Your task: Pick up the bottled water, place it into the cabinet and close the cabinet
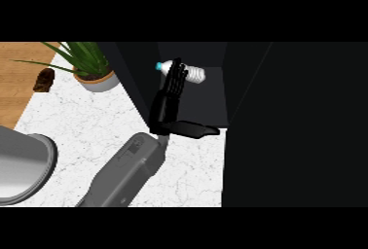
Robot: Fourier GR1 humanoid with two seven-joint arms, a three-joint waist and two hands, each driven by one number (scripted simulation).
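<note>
The bottle (182,71) lay on its side inside the dark cabinet (208,104), near its back, blue cap toward the left wall. One hand (168,99) had reached in from the counter (86,121); which arm it belonged to I could not tell for certain, though coming up from the lower left it looked to be the left. Its fingers (173,83) ran out straight, their tips against the bottle, the thumb (194,129) spread wide to the right, so nothing was gripped; I judged the bottle was being let go or nudged deeper so the door could swing past it. The other hand was nowhere to be seen.

A tall black panel (295,126) on the right, probably the open door, stood close beside the arm and would need the forearm (126,172) out of the opening first. At the counter's far left corner stood a potted plant (90,68), a small brown thing (45,80) beyond it on wood, and a grey sink (25,168) at the left edge, the last two well apart from the cabinet, the plant right beside it.
</note>
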